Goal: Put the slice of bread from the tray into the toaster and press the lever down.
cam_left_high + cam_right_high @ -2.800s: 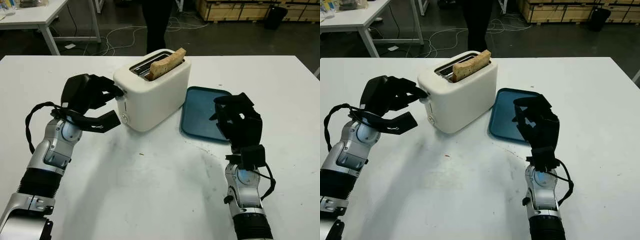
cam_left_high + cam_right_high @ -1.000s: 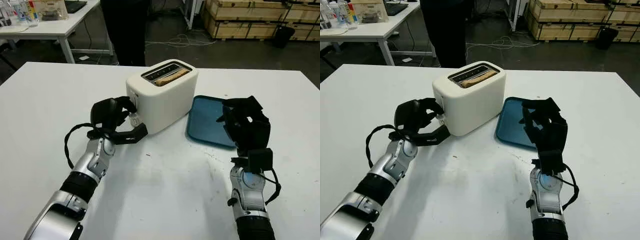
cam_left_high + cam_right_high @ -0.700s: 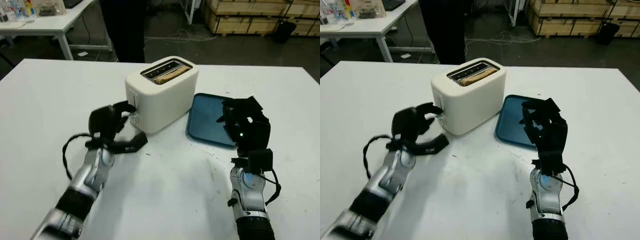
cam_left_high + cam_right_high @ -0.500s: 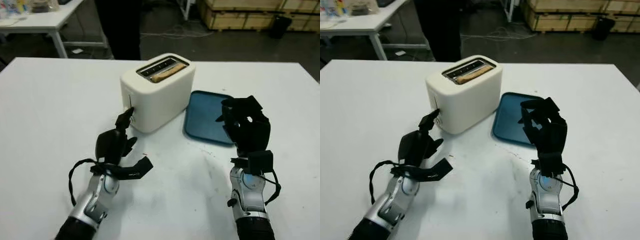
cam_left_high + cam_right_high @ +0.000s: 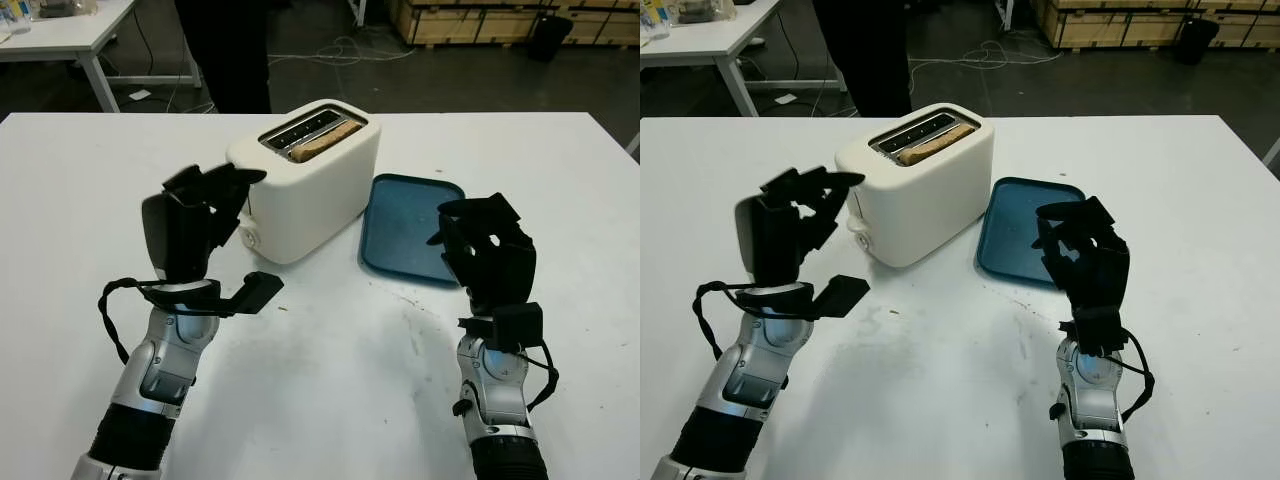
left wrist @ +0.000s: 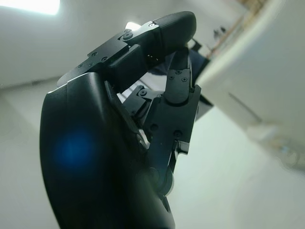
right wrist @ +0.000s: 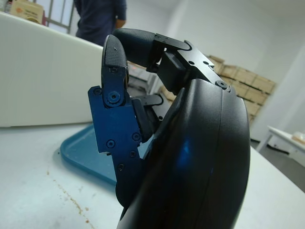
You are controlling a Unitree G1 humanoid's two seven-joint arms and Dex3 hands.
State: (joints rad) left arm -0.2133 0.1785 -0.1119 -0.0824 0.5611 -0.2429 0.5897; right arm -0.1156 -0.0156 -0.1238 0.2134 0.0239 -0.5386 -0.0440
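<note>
Sitting low in the toaster [image 5: 305, 175], bread [image 5: 318, 139] is light, crumbly; lever side-press only; both hands [image 5: 195, 225] [image 5: 487, 255] curled, empty

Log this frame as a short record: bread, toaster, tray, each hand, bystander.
bread: tan slice of bread sunk in a slot, top edge showing
toaster: white two-slot toaster on the white table
tray: blue rectangular tray, nothing on it, beside the toaster
left hand: left hand raised beside the toaster's lever end, curled, holding nothing
right hand: right hand raised at the tray's near edge, curled, holding nothing
bystander: person in dark clothes behind the table
</note>
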